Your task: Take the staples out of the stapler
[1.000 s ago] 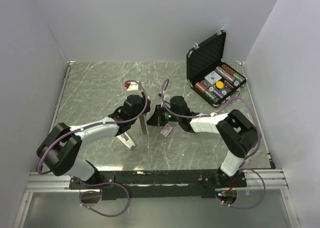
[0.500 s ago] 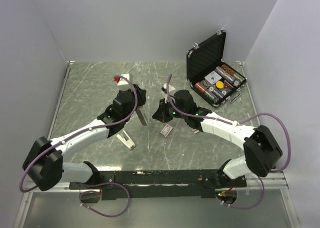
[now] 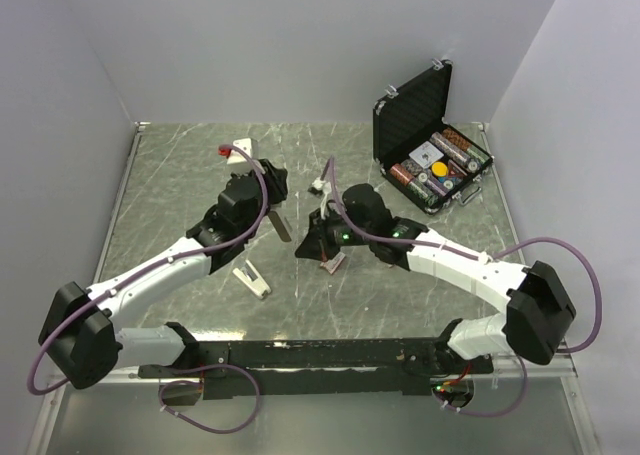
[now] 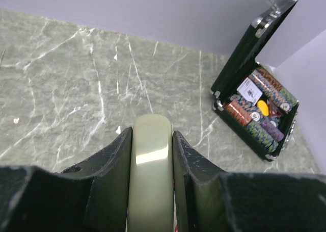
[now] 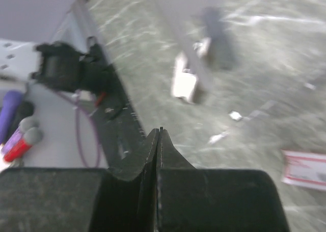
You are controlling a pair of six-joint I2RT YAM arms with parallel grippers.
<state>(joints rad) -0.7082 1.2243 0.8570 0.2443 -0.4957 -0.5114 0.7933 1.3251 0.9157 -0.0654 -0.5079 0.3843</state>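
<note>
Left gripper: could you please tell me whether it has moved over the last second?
Yes. The left gripper, shut on the stapler, has moved toward the back wall, away from the unmoved white piece.

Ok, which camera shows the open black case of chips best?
Left wrist: the case appears largest there, lid up, chip rows distinct. The top external view shows it whole but smaller, at far right. The right wrist view does not show it.

white arm links [image 3: 160, 268], black joints [image 3: 540, 310], black right gripper [image 5: 159, 134], looping purple cables [image 3: 545, 240].
</note>
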